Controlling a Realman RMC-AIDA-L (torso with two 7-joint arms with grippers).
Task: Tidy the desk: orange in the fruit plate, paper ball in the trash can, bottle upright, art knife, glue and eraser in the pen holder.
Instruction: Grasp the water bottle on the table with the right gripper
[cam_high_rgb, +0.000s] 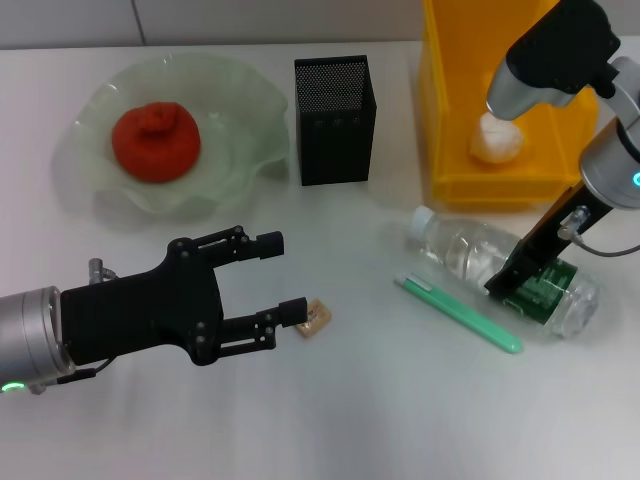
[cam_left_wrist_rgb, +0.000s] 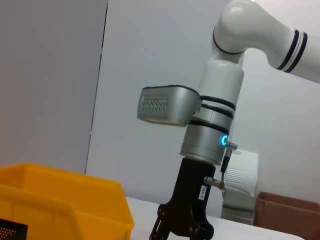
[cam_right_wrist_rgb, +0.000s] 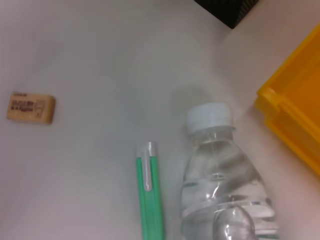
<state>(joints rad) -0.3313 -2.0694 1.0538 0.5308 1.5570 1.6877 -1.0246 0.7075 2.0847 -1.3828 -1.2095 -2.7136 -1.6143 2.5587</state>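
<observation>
The orange (cam_high_rgb: 153, 141) lies in the pale-green fruit plate (cam_high_rgb: 245, 95) at the back left. Inside the yellow trash can (cam_high_rgb: 447, 120) is the paper ball (cam_high_rgb: 497, 140). On its side on the desk (cam_high_rgb: 360, 400) rests the bottle (cam_high_rgb: 470, 255), cap toward the pen holder (cam_high_rgb: 335, 120). My right gripper (cam_high_rgb: 522, 278) is down at the bottle's green label. A green art knife (cam_high_rgb: 458, 313) sits just in front of the bottle. The tan eraser (cam_high_rgb: 315, 318) is beside the lower fingertip of my open left gripper (cam_high_rgb: 285, 278). The glue is out of view.
The right wrist view shows the bottle (cam_right_wrist_rgb: 225, 185), its white cap (cam_right_wrist_rgb: 209, 117), the art knife (cam_right_wrist_rgb: 150, 195), the eraser (cam_right_wrist_rgb: 31, 108) and a trash can corner (cam_right_wrist_rgb: 295, 125). In the left wrist view the right arm (cam_left_wrist_rgb: 215, 125) stands beyond the trash can (cam_left_wrist_rgb: 60, 200).
</observation>
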